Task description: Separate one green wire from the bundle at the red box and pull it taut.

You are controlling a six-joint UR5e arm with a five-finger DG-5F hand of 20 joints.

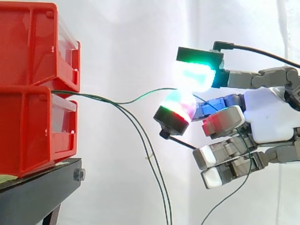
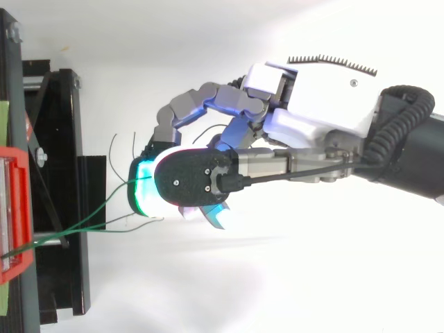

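Tracing one green wire [image 1: 140, 97] out of the gap between the two stacked red bins [image 1: 33, 131], at their front edge. Finding it crossing open air toward the right in a shallow sag, dipping midway and then rising into the hand [image 1: 272, 117]. Noting it pinched there between two glowing fingertip pads [image 1: 194, 75], one above lit green and cyan, one below lit green and red, both closing on the wire from opposite sides. Recording the other fingers as curling in beneath the palm.

Checking from above: seeing the same wire slanting from the bins at the left edge up to the cyan-lit pad, with the hand holding well clear of the bins.

Logging the rest of the bundle [image 1: 150, 159] as leaving the same gap and drooping in a long curve to the bottom edge of the side view, parting from the pinched wire shortly after the bins. Noting a further thin wire strand [image 1: 234, 187] hanging down past the curled fingers.

Marking the bins as sitting on a black stand [image 1: 37, 192], with a white curtain [image 1: 122, 37] hanging behind. Seeing the arm [image 2: 416, 159] reaching in from the right in both views.
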